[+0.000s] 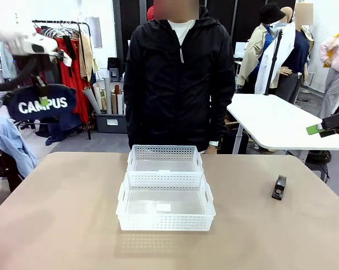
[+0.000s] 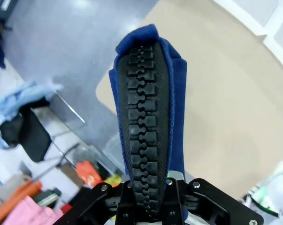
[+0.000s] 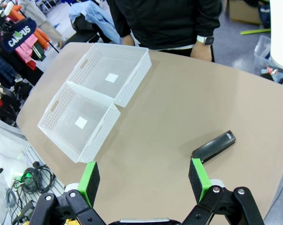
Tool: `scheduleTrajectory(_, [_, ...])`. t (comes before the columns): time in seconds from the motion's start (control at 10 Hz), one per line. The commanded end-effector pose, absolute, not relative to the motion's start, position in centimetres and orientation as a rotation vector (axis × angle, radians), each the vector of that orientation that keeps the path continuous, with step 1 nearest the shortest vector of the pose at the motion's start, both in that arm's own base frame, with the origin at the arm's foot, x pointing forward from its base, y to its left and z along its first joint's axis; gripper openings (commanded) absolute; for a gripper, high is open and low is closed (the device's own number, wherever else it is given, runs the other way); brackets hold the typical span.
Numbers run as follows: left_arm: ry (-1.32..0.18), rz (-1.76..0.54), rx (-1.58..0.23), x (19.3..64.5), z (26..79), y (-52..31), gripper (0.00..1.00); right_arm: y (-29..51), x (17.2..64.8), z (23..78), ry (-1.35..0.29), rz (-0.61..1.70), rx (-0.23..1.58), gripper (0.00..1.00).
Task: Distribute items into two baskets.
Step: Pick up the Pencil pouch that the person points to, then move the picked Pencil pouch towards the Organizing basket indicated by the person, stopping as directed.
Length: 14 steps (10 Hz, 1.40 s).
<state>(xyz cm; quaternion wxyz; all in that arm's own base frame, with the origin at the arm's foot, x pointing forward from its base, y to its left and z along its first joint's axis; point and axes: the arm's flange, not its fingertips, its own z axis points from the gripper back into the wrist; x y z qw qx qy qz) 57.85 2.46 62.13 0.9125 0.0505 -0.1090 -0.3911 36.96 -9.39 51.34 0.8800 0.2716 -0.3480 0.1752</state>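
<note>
Nearest the front camera stands the near basket (image 1: 165, 223), with the far basket (image 1: 165, 151) touching its far wall. Both sit mid-bench (image 1: 68, 219) and neither holds an item.

Left end effector (image 2: 148, 199): pressed together on the pouch (image 1: 41, 104), pinching the middle of its length. The wrist view looks straight along the zip. The pouch hangs high at the robot's left, out beyond the bench edge and well apart from both baskets.

Right end effector (image 3: 143, 180): spread wide and holding nothing, above the right side of the bench. The stapler (image 1: 279, 187) lies on the bench to the right, well apart from the baskets and just ahead of one finger in the wrist view, untouched.

A person (image 1: 177, 84) stands at the far edge, close behind the far basket.

Assessment: the step in hand appears to be carrying the pouch to a basket; neither item is yet placed.

Recommendations:
- Bring the pouch across at height, so its underside clears the basket rims.
- Turn its length along the basket's long side.
- Centre it over the floor and lower it below the rim before release, since a soft pouch may swing or drape over a wall.
- Hold the right arm clear until the left withdraws.
</note>
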Motion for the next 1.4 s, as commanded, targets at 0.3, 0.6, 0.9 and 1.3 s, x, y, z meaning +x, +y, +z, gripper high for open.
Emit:
scheduleTrajectory(0.3, [-0.175, -0.659, 0.039, 53.5, 61.8, 4.2, 0.0, -9.4, 37.1, 51.4, -0.741, 0.371, 0.586, 1.0])
scheduleTrajectory(0.6, [-0.151, -0.66, 0.045, 54.1, 62.2, 4.4, 0.0, -9.4, 37.1, 51.4, -0.741, 0.371, 0.586, 1.0])
scheduleTrajectory(0.9, [-0.151, -0.66, 0.045, 54.1, 62.2, 4.4, 0.0, -9.4, 37.1, 51.4, -0.741, 0.371, 0.586, 1.0])
scheduleTrajectory(1.3, [-0.151, -0.66, 0.045, 54.1, 62.2, 4.4, 0.0, -9.4, 37.1, 51.4, -0.741, 0.371, 0.586, 1.0])
